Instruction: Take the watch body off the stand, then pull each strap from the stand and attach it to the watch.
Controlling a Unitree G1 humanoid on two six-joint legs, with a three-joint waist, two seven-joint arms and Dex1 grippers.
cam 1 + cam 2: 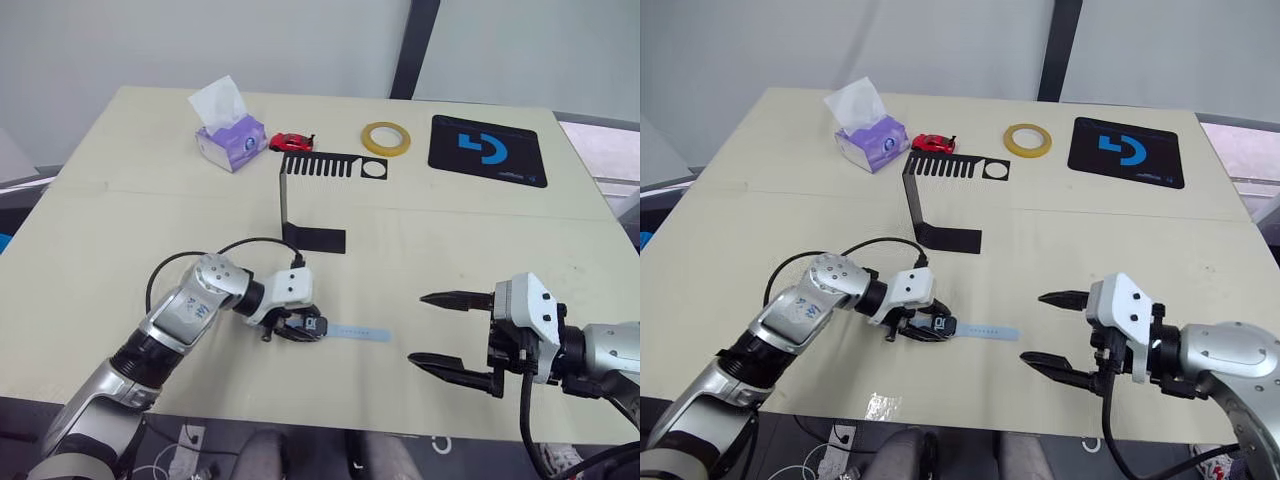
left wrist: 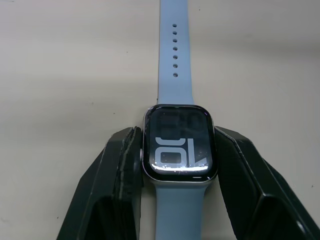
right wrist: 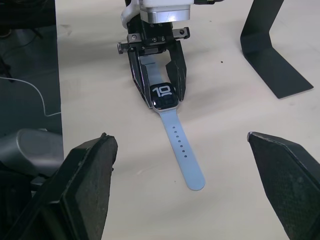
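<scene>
The watch body (image 2: pixel 179 147) lies flat on the table near its front edge, its dark screen lit with digits. My left gripper (image 1: pixel 305 328) is shut on it, one black finger (image 2: pixel 120 170) pressed against each side. A pale blue strap with a row of holes (image 2: pixel 175 65) runs from the case toward my right gripper. A second strap (image 2: pixel 177 210) leaves the other end, between the fingers. My right gripper (image 1: pixel 420 328) is open to the right of the strap's tip, holding nothing. The black stand (image 1: pixel 300 190) stands behind, its comb slots bare.
At the back of the table are a tissue box (image 1: pixel 230 135), a red toy car (image 1: pixel 292 141), a yellow tape ring (image 1: pixel 385 138) and a black mouse pad (image 1: pixel 488 150). A black cable (image 1: pixel 250 242) loops over my left wrist.
</scene>
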